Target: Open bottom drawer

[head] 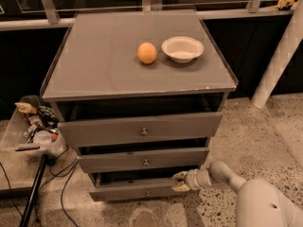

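The grey cabinet has three drawers. Its bottom drawer [137,189] is the lowest and shortest, with a small round knob [148,193] at its centre, and it sticks out a little from the cabinet. My gripper [180,181] sits at the drawer's right end, its pale fingertips one above the other at the front's top edge. The white arm [227,176] runs back to the lower right. The middle drawer [144,160] and the tall top drawer [142,129] also stand slightly out.
On the cabinet top [104,65] lie an orange [147,53] and a white bowl [182,48]. A clear bin of clutter [35,129] and a black stand with cables [33,188] are on the left. A white post [277,60] rises at right.
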`<state>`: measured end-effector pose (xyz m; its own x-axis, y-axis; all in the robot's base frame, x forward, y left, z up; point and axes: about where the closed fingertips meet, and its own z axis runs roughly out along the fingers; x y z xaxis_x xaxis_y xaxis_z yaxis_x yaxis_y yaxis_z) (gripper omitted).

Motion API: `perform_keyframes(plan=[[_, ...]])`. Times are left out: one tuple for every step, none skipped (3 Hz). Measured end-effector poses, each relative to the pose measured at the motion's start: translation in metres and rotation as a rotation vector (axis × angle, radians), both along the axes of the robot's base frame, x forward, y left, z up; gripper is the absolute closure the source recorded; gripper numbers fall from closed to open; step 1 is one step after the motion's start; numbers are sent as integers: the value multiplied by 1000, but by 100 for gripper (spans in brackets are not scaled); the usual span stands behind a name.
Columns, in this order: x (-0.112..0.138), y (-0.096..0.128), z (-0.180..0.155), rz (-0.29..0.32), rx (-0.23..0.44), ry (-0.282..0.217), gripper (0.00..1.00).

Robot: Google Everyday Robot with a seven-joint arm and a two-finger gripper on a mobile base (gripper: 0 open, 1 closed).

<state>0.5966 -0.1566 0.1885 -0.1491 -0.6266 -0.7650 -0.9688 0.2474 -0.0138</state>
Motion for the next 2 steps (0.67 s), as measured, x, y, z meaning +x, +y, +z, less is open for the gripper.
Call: perform_keyframes(plan=[[-22,-30,15,-45,-11,-25,100],[-99,-79,15,-147,-18,50,100]])
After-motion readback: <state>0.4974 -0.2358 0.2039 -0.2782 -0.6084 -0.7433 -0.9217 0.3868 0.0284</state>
